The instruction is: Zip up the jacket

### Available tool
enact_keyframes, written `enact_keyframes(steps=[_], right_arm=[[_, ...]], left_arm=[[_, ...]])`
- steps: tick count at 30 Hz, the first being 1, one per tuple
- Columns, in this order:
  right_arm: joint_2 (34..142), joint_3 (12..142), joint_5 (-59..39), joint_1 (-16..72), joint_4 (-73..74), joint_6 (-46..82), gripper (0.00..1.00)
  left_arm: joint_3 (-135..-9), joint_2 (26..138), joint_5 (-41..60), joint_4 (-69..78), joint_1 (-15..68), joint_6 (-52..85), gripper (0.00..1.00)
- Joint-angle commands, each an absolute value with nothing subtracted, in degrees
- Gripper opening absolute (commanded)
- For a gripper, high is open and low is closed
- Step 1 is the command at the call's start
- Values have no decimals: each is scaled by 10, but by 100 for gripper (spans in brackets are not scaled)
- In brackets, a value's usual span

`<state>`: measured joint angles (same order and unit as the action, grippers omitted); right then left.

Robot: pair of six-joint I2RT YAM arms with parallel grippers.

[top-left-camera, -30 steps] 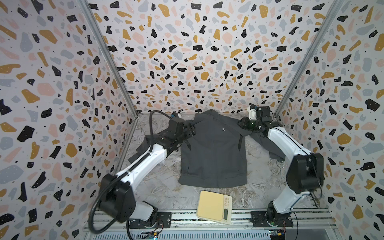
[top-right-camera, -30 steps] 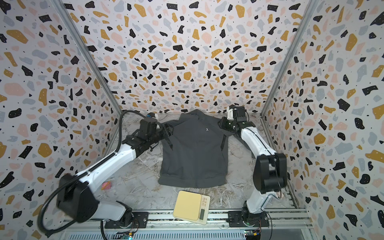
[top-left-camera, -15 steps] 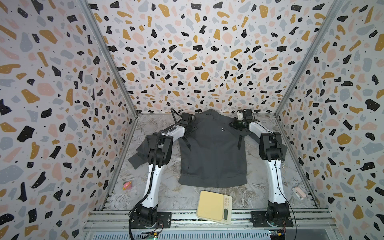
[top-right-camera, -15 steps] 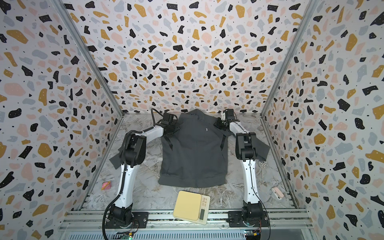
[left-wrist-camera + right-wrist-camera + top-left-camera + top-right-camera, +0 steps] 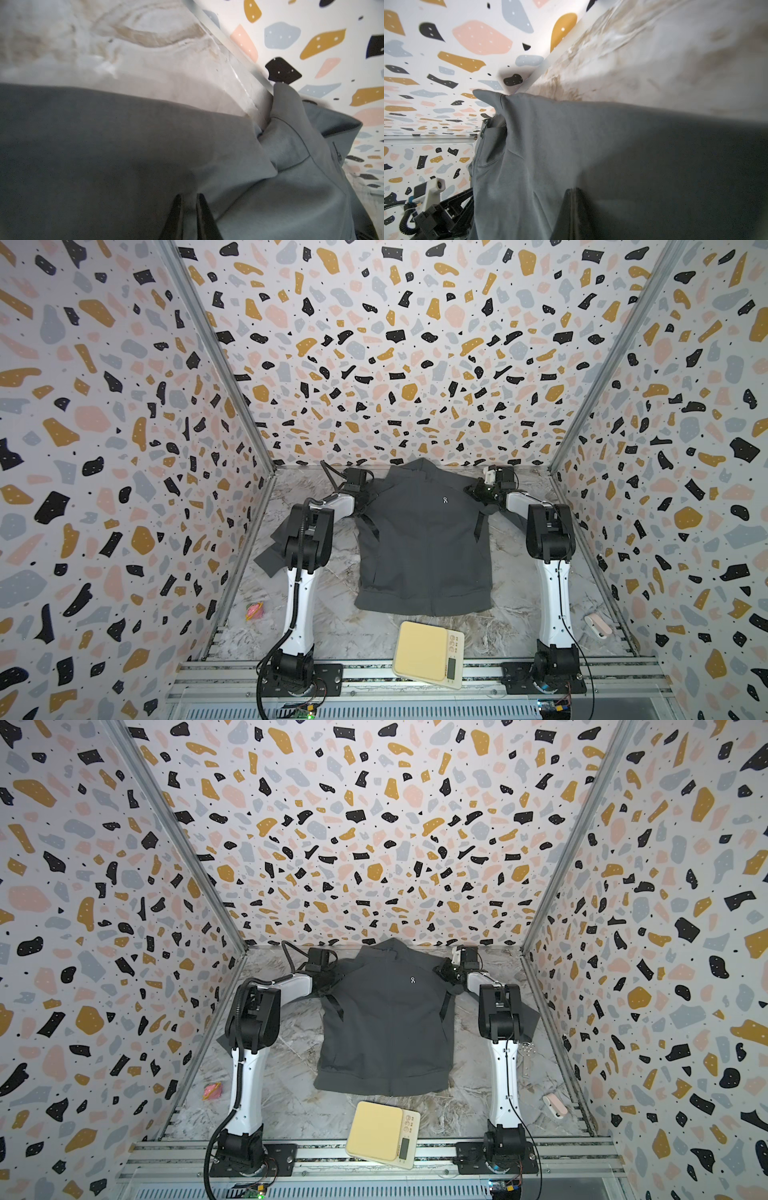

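At the back middle of the marble table (image 5: 332, 630), the jacket (image 5: 419, 547) is lying flat, front up and collar toward the rear wall, staying where it lay a second ago. The left gripper (image 5: 189, 195) is pinching cloth at one shoulder, and the right gripper (image 5: 572, 190) is clamping the opposite shoulder, fingers pressed together. Both arms are now stretching low instead of standing elbows-up. A yellow scale (image 5: 428, 647) is sitting near the hem.

One dark charcoal-grey fabric jacket (image 5: 424, 547), centre. One cream square plastic kitchen scale (image 5: 430, 649), lower centre. One small pink-and-yellow object (image 5: 254, 611), lower left. One pale pink oblong object (image 5: 597, 625), lower right. Two white-and-black robot arms: left arm (image 5: 300, 597), right arm (image 5: 555, 601).
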<state>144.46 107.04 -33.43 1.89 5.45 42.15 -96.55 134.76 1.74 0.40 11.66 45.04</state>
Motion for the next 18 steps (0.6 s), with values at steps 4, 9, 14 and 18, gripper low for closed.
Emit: enact_keyframes(steps=[4,9,14,18], right_arm=[[1421,1053,-331,-31,11,372,0],[1390,1085,-353,-28,-35,291,14],[1361,1132,-318,12,-106,182,43],[1396,1236,-270,61,-193,122,49]], left_arm=[[-915,1308,-5,29,92,433,13],[-877,1250,23,106,92,414,28],[-894,1206,48,108,110,344,57],[-948,1215,50,65,144,317,61]])
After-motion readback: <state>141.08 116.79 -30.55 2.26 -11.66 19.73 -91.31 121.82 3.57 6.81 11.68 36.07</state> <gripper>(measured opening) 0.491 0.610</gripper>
